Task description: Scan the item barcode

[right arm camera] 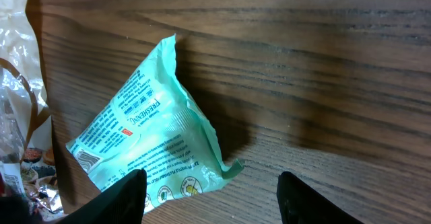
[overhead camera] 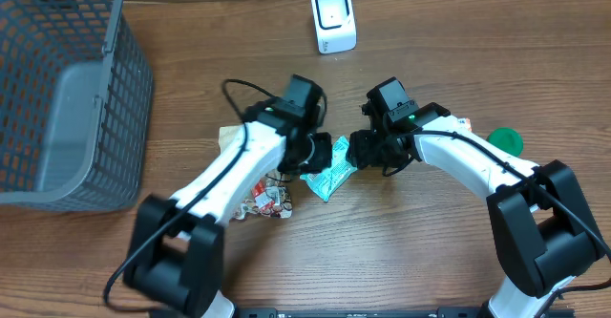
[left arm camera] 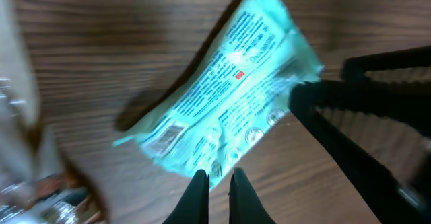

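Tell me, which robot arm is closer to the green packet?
Left. The left fingers are shut and empty above the packet; the right fingers hang open close beside it.

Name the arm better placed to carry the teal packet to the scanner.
Left. The left gripper appears shut and empty above the teal packet, while the right gripper hangs open beside it, holding nothing.

Brown wood-grain tabletop (overhead camera: 430, 261), evenly lit; grey mesh basket (overhead camera: 135, 98) at left edge.
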